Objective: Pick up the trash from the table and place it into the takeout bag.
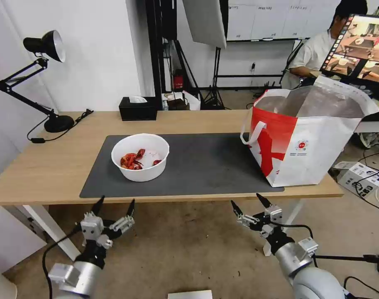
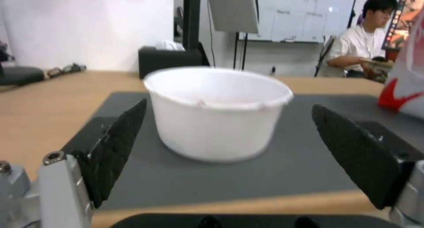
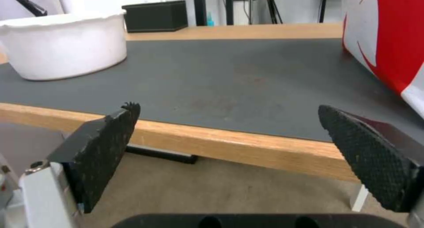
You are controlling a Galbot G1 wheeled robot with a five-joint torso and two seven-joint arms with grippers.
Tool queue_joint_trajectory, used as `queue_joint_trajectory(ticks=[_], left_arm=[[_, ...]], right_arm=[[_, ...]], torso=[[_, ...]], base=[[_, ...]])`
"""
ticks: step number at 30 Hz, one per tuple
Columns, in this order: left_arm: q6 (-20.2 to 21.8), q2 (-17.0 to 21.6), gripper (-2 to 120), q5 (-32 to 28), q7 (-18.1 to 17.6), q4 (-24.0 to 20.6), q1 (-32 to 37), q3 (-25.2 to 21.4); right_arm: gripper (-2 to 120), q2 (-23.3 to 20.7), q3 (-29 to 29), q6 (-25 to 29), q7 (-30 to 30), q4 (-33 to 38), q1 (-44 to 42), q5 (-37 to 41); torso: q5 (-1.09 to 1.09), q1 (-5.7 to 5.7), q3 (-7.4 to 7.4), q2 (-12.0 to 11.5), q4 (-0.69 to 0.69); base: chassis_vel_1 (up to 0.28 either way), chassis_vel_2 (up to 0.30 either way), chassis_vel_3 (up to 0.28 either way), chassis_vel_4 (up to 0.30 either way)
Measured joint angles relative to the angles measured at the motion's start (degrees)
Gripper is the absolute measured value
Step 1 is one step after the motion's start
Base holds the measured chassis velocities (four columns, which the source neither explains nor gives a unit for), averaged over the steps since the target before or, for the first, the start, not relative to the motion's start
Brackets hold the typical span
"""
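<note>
Hovering below the table's [image 1: 44, 174] near edge, my left gripper [image 1: 114, 204] and right gripper [image 1: 246, 200] both stood spread apart, empty. The white bowl of crayfish shells [image 1: 140, 157] sat on the grey mat [image 1: 206, 166], the takeout bag [image 1: 305, 141] at its three o'clock.

my two arms are silver-grey tubes with black wrist joints and black cables; each gripper, left gripper [image 1: 113, 203] and right gripper [image 1: 246, 202], carries pointed black textured fingers [image 2: 117, 145] on silver screwed brackets.
</note>
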Motion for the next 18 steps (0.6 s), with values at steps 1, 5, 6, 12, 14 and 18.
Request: queue_joint_trajectory(ticks=[1,5,6,12,14,18], left_arm=[[0.41,0.97,100,-1.18,-0.27,-0.11,-0.52,-0.78],[3.05,7.57,100,-8.24,-2.5,0.41,-5.44,-3.16],[3.05,7.57,100,-8.24,-2.5,0.41,-5.44,-3.16],[6.73,16.63,100,-18.35,-5.45,4.98,-15.89,-1.29],[7.19,18.0,100,-19.65,-5.89,6.16,-18.06,-0.26],[7.89,21.75,100,-22.08,-6.49,9.31,-23.08,2.85]], right_arm=[[100,0.0,0.0,-0.01,0.0,0.0,0.0,0.01],[100,-0.01,0.0,-0.01,0.01,0.0,0.03,0.03],[100,-0.01,0.0,-0.01,0.01,0.0,0.03,0.03],[100,-0.02,0.0,-0.02,0.01,0.0,0.05,0.05],[100,-0.02,0.0,-0.02,0.01,0.0,0.05,0.05],[100,-0.02,0.0,-0.02,0.01,0.01,0.06,0.07]], torso=[[-0.01,0.0,0.0,0.0,0.0],[0.0,0.0,0.0,0.0,0.02],[0.0,0.0,0.0,0.0,0.02],[-0.01,0.01,0.01,0.0,0.01],[-0.01,0.0,0.01,0.0,0.0],[0.0,0.01,0.01,0.0,0.0]], base=[[0.0,0.0,0.0,0.0],[0.0,0.0,0.0,0.0],[0.0,0.0,0.0,0.0],[0.0,0.0,0.0,0.0],[0.0,0.0,0.0,0.0],[0.0,0.0,0.0,0.0]])
